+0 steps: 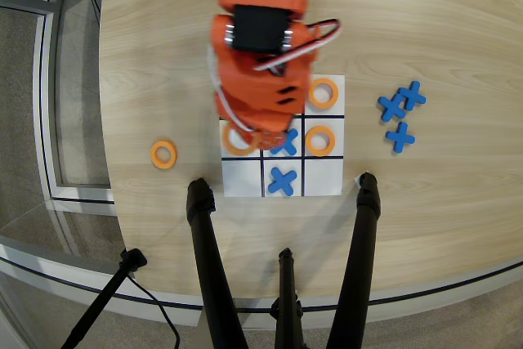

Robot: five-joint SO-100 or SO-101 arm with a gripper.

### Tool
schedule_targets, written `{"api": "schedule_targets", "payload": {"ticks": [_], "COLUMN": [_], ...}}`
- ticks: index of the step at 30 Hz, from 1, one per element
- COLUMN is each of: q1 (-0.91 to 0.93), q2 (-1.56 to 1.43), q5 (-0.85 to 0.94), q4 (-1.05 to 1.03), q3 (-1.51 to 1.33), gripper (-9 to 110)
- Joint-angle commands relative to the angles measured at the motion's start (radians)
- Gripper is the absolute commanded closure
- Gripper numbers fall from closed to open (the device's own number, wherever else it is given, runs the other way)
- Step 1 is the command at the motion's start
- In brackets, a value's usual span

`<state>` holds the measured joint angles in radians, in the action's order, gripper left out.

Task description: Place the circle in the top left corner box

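In the overhead view my orange arm reaches over the left column of the 3x3 sheet (242,179). My gripper (245,136) is shut on the circle (231,145), an orange ring that shows over the left middle cell, half covered by the fingers. How high it hangs I cannot tell. The arm hides the top left corner box as this view shows it.
Orange rings lie in the top right cell (324,93), the right middle cell (320,140) and on the table left of the sheet (163,154). Blue X pieces sit in the centre (286,144) and bottom middle (282,181); three more (400,109) lie at right. Black tripod legs (207,259) cross the near edge.
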<state>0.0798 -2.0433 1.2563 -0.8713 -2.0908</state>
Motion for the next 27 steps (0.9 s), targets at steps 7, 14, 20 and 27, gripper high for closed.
{"api": "schedule_targets", "payload": {"ticks": [7, 14, 20, 27], "q1": [-0.321, -0.35, -0.319, -0.304], "q2": [0.215, 0.479, 0.637, 0.753], "q5": [-0.118, -0.164, -0.161, -0.153], "q4": [0.02, 0.051, 0.089, 0.184], "q3": [0.155, 0.371, 0.502, 0.523], "gripper": [102, 102, 102, 102]}}
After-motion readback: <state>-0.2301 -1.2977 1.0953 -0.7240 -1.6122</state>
